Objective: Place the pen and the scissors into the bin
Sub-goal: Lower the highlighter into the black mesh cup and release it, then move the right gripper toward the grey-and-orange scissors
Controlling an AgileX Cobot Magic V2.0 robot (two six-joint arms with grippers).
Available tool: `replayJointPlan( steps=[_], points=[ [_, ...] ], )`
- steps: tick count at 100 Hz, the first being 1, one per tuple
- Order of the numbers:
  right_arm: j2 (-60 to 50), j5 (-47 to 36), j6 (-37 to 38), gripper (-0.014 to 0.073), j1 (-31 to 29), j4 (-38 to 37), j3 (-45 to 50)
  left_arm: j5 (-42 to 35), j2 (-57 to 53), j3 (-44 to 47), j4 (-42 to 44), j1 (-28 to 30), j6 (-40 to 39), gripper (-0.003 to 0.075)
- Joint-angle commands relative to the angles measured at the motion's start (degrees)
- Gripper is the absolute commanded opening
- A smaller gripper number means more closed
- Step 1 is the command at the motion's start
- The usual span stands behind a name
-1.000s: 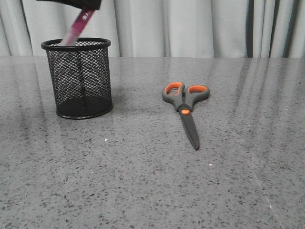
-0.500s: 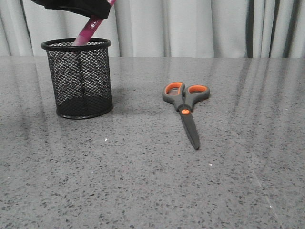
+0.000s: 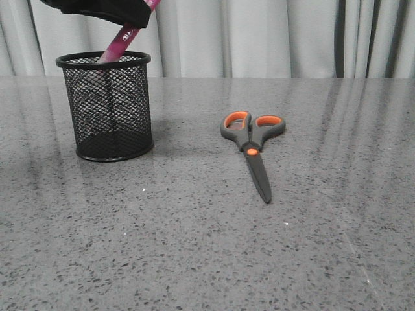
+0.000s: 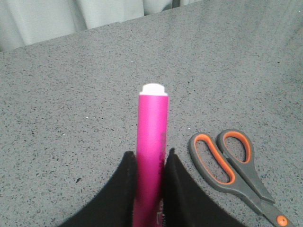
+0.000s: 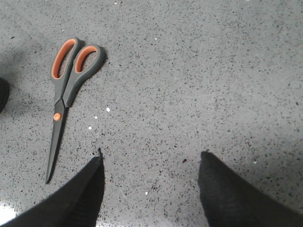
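Gripping tilted pen point(image 3: 121, 44), left hand point(image 3: 107, 10) above bin point(image 3: 110, 107) rim (right hand point(image 5: 149, 187) spread wide).

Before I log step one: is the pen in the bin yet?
Partly in: the pen tilts with its lower end below the bin rim, its top clamped in the left gripper.

Probably a lab or test room staged as a desk, though little of it shows. A grey speckled stone-look table point(image 3: 194, 246) fills the view, pale pleated curtains point(image 3: 259, 35) close off the back, and only office items lie out: a mesh cup point(image 3: 109, 107) and scissors point(image 3: 253, 146).
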Motion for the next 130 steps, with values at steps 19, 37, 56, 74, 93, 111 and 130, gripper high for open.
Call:
replayJointPlan(
  steps=[19,37,56,74,93,111,130],
  points=[
    [0.22,-3.29,-0.46,0.0393,-0.3,1.03,-2.0,0.35,-1.68,-1.46,-0.6,-0.55,0.02,0.019],
    [0.22,-2.79,-0.46,0.0393,-0.3,1.03,-2.0,0.78,-1.68,-1.46,-0.6,-0.55,0.02,0.0342],
    [0.22,-2.7,-0.46,0.0393,-0.3,1.03,-2.0,0.67,-4.54,-1.58,-0.6,0.09,0.02,0.0368],
    [0.22,-1.54,-0.46,0.0393,-0.3,1.12,-2.0,0.78,-9.88,-1.58,0.34,3.54,0.02,0.0368],
    [0.22,-0.78,-0.46,0.0393,-0.3,2.26,-2.0,5.38,-14.9,-1.58,0.63,9.64,-0.51,0.0338],
    [0.22,-1.94,-0.46,0.0393,-0.3,2.25,-2.0,14.24,-19.11,-1.58,0.63,16.2,-1.06,0.0044],
    [0.22,-2.92,-0.46,0.0393,-0.3,2.99,-2.0,16.31,-23.92,-0.95,1.07,21.03,-2.36,-0.0022]
  ],
)
